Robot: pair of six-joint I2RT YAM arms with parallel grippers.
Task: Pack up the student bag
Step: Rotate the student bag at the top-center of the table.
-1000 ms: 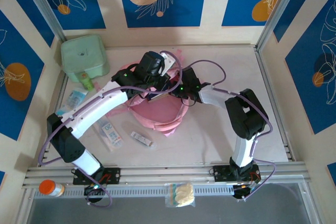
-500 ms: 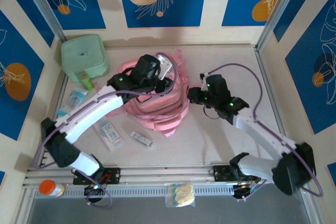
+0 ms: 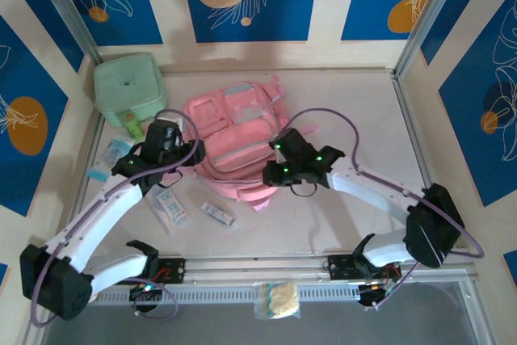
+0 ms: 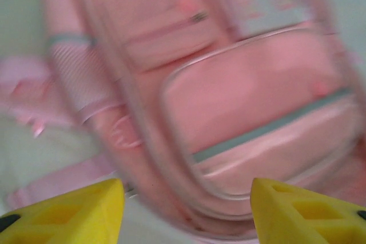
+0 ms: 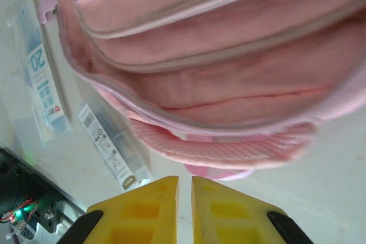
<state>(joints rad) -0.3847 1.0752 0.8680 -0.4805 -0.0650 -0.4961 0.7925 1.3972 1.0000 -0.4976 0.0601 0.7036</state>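
The student bag (image 3: 234, 131) lay flat on its back at the middle of the bench (image 3: 355, 111), its front pockets and clear window facing up and its straps trailing toward my side. Its zip lines looked closed from above, though I could not tell what was already inside.

The left gripper (image 3: 174, 145) hung just beside the bag's left flank. On the left wrist camera its fingers (image 4: 63, 210) stood well apart with nothing between them, and the bag (image 4: 246, 101) was a blur beyond. The right gripper (image 3: 275, 171) sat at the bag's near right corner. The right wrist camera showed its fingers (image 5: 154, 210) drawn together to a thin slit, clenched on nothing, and pointed at the bag's lower edge (image 5: 217, 44).

The supplies lay scattered on the bench to the left, none of them touching the bag:
- a mint-green case (image 3: 128, 86) in the far corner
- a small green tube (image 3: 133, 125) below it
- a pale blue packet (image 3: 113, 153)
- a long printed packet (image 3: 170, 206)
- a small flat box (image 3: 218, 213)

A clear pouch (image 3: 279, 298) rested on the front rail.

By my reading the packing was already under way. Neither gripper held anything, and the loose items had yet to be carried over and slipped into a compartment.
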